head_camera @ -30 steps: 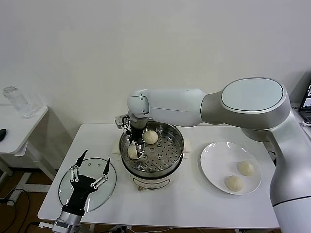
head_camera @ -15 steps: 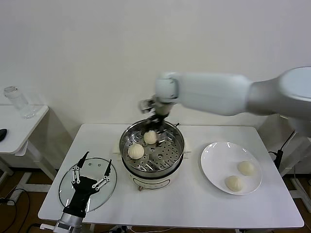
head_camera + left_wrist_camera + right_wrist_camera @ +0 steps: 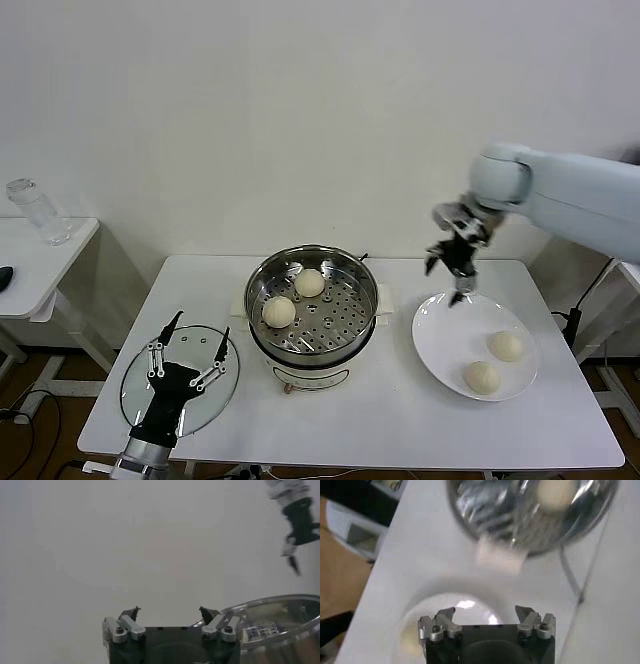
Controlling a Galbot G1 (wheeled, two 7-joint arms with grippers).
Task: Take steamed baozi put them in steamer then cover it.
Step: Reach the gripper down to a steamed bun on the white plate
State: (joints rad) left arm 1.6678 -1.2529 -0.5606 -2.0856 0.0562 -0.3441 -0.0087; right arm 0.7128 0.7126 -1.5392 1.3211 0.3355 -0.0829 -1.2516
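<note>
The steamer (image 3: 345, 330) stands at the table's middle with two baozi on its perforated tray, one at the back (image 3: 310, 282) and one at the left (image 3: 279, 312). Two more baozi (image 3: 506, 346) (image 3: 483, 377) lie on the white plate (image 3: 445, 340) to the right. My right gripper (image 3: 452, 272) is open and empty, in the air above the plate's far left rim. The steamer also shows blurred in the right wrist view (image 3: 530, 515). The glass cover (image 3: 135, 385) lies flat at the table's front left. My left gripper (image 3: 185, 340) is open over it, parked.
A small side table (image 3: 40, 265) with a clear bottle (image 3: 35, 210) stands at the left. A cable (image 3: 570, 575) runs from the steamer across the table's far side. The white wall is close behind.
My right gripper has let go of a baozi in the steamer, risen out of it and swung right to above the plate. The left arm has not moved.
</note>
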